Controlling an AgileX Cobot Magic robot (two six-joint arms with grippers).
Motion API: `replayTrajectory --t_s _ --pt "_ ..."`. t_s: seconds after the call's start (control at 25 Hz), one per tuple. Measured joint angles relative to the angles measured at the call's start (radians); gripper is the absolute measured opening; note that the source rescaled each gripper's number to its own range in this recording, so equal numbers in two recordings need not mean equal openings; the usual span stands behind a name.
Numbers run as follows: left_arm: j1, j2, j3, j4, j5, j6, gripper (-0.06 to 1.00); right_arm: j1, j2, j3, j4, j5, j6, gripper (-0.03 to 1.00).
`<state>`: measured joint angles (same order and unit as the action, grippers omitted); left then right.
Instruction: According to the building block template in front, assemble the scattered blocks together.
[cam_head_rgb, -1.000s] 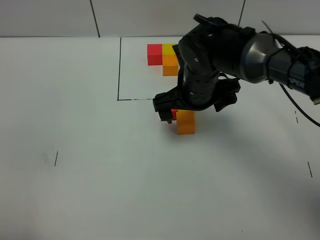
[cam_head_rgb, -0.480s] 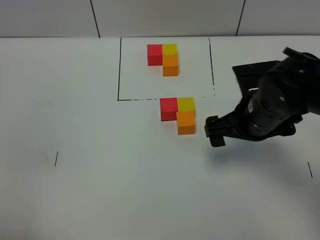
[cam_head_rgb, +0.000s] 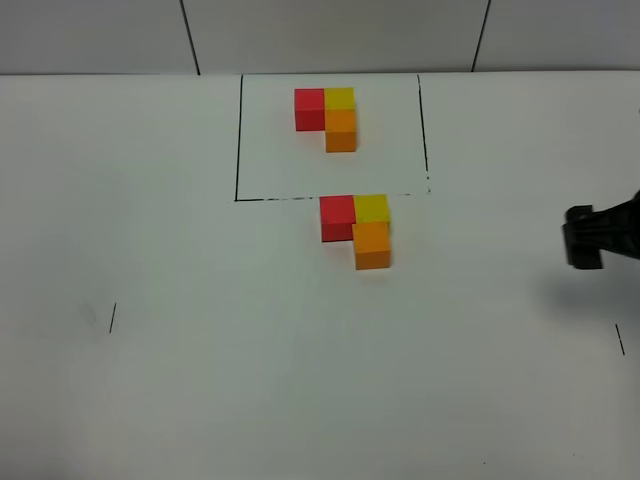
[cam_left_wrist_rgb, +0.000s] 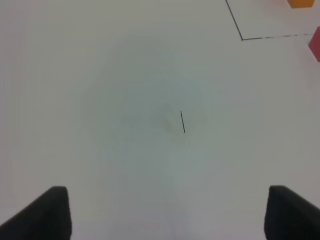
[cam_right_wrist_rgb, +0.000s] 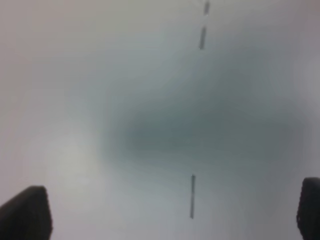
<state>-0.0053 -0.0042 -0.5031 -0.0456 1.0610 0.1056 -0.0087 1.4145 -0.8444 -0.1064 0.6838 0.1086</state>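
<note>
The building block template (cam_head_rgb: 326, 118) is a small L of red, yellow and orange cubes inside the black-lined rectangle at the back. Just in front of that rectangle the scattered blocks sit pushed together in the same L: red cube (cam_head_rgb: 337, 218), yellow cube (cam_head_rgb: 372, 208), orange cube (cam_head_rgb: 372, 245). My right gripper (cam_head_rgb: 583, 240) shows only at the far right edge, well clear of the blocks; in the blurred right wrist view it (cam_right_wrist_rgb: 167, 215) is open and empty over bare table. My left gripper (cam_left_wrist_rgb: 170, 215) is open and empty; the red cube's edge (cam_left_wrist_rgb: 316, 44) shows far off.
The white table carries a black-lined rectangle (cam_head_rgb: 238, 140) around the template and short black tick marks at the left (cam_head_rgb: 112, 317) and right (cam_head_rgb: 620, 340). A tiled wall runs along the back edge.
My right arm has pulled back from over the three cubes to the far right edge. The cubes stay joined in the L. The left arm has not shown.
</note>
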Motion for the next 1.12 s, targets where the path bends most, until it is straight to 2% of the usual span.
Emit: replayTrajectory --t_s 0.16,0.28,0.52,0.8,1.12 --pt "0.000 0.000 0.000 0.000 0.000 0.000 0.74 -0.064 -0.073 0.027 0.019 0.018 -0.030 1.00" --pt "0.000 0.000 0.000 0.000 0.000 0.000 0.74 -0.065 -0.165 0.030 0.026 0.069 -0.033 1.00" --pt "0.000 0.000 0.000 0.000 0.000 0.000 0.74 -0.065 -0.384 0.048 0.028 0.244 -0.034 1.00" --pt "0.000 0.000 0.000 0.000 0.000 0.000 0.74 -0.065 -0.714 0.179 0.053 0.335 -0.041 1.00" --pt "0.000 0.000 0.000 0.000 0.000 0.000 0.74 0.005 -0.984 0.264 0.081 0.395 -0.049 1.00"
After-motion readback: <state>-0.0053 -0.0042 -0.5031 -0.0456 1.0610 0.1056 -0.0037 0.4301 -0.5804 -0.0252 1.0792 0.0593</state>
